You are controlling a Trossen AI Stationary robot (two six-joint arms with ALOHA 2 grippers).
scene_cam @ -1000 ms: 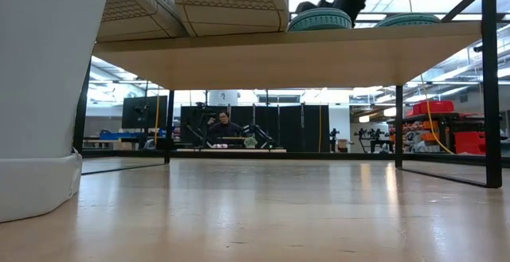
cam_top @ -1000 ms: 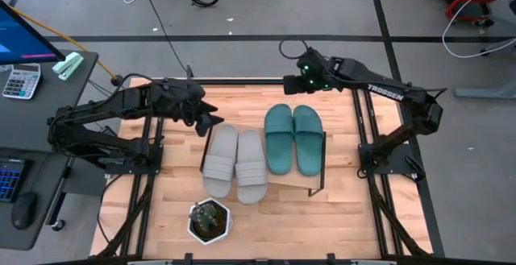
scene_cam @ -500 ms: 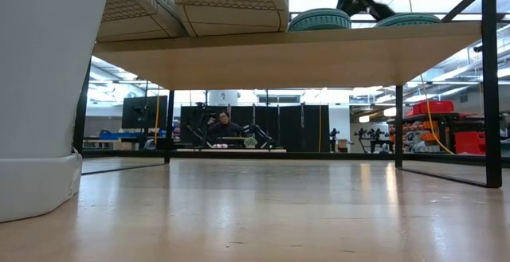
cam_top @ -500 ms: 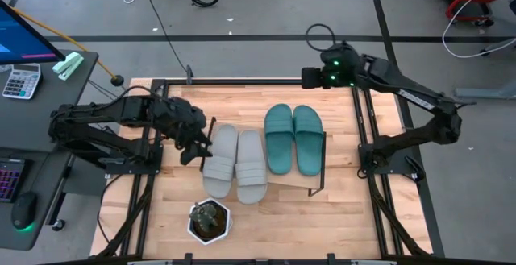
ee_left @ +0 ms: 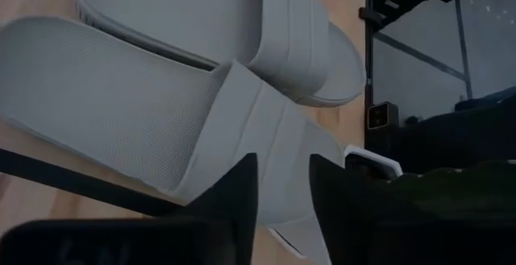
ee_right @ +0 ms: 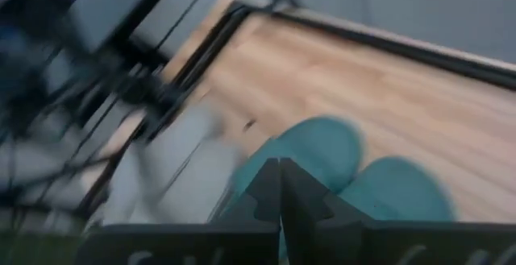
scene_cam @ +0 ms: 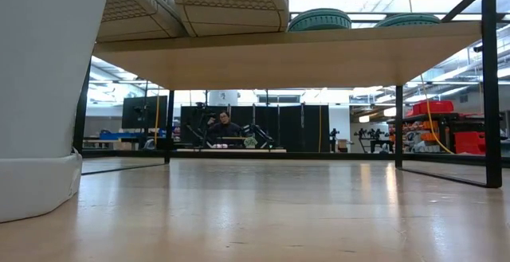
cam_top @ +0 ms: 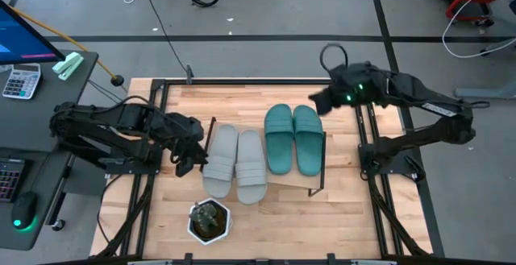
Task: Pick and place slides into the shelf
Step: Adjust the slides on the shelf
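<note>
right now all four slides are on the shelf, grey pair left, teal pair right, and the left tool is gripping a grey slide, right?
Not quite: the left tool holds nothing. In the high view it sits apart from the grey pair, off their outer side, and the left wrist view shows only air between its fingers. The rest stands: grey pair left, teal pair right, all on the shelf.

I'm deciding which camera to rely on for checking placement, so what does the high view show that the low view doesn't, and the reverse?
Only the high view shows both dark arms whole, the left gripper beside the light grey rubber slides, the right gripper behind the teal-green rubber slides, and a small plant in a white pot. Only the low view shows the space under the wooden shelf board and a seated person far behind. Both show all four slides resting on the shelf.
</note>
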